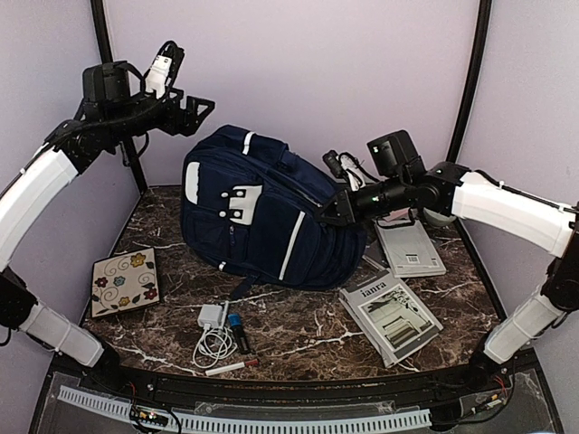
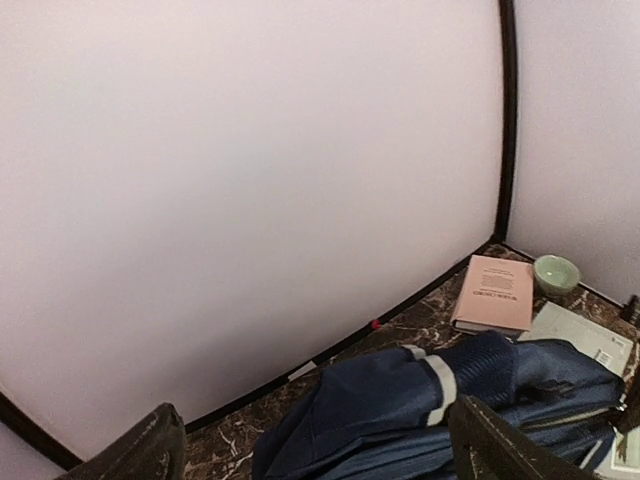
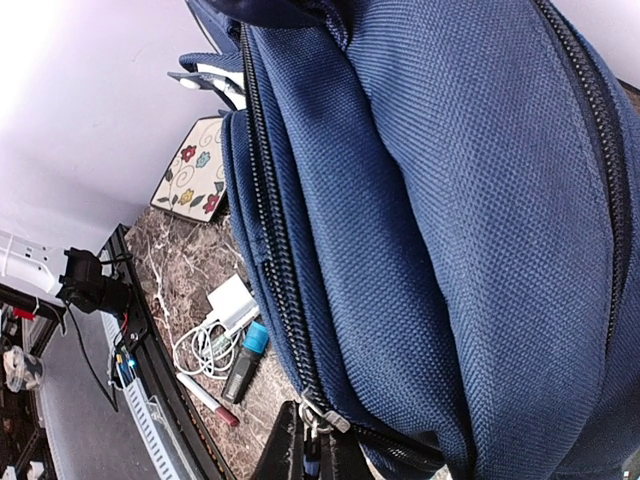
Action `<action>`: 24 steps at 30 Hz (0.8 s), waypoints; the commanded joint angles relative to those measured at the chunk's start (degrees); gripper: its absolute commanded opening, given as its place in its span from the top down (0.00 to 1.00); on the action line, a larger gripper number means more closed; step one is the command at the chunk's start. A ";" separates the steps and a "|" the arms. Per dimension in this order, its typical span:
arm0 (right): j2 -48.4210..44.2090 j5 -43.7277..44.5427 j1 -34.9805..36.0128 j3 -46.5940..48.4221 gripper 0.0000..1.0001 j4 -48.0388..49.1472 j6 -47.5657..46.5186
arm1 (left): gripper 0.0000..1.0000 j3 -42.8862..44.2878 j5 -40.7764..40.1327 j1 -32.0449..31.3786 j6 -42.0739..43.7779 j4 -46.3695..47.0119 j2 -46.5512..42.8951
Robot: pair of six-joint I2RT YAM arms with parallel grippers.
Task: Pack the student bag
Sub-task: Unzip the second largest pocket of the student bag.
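At the middle of the marble counter (image 1: 298, 339) the student bag (image 1: 258, 212) lies on its side, front pockets facing up and toward the near edge. Its long axis runs diagonally from rear left to front right, the end with the light grey panel pointing left.

The right gripper (image 3: 312, 460) is pinched closed on a metal zipper pull (image 3: 316, 420) at the bag's right side. The left gripper (image 1: 194, 113) hangs high off the bag's rear left corner, its fingers (image 2: 150, 445) spread wide with nothing between them.

Near the front edge lie a floral notebook (image 1: 125, 282), a white charger with coiled cable (image 1: 213, 330) and a red-tipped pen (image 1: 231, 366). 2 booklets (image 1: 389, 316) rest right of the bag.
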 commanded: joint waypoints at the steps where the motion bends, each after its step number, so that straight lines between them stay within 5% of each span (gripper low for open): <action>1: 0.45 -1.24 1.48 1.91 1.00 -0.32 -2.69 | 0.08 -6.29 27.13 -1.92 8.36 1.11 -3.57; 6: 1.00 -1.09 1.95 2.09 1.00 -0.06 -2.65 | 0.21 -12.44 33.20 -15.43 30.77 -6.36 -2.47; 11: 1.26 -0.78 2.29 2.38 1.00 -0.43 -2.37 | 0.38 -11.99 27.24 -22.08 43.39 -10.03 2.78; 19: 0.87 -0.98 2.79 1.58 1.00 -0.28 -2.11 | 0.32 -17.70 15.90 -24.00 53.86 3.41 5.33; 24: 0.23 -1.06 3.05 1.06 1.00 0.21 -1.74 | 0.27 -14.69 10.94 -23.95 55.79 1.02 8.97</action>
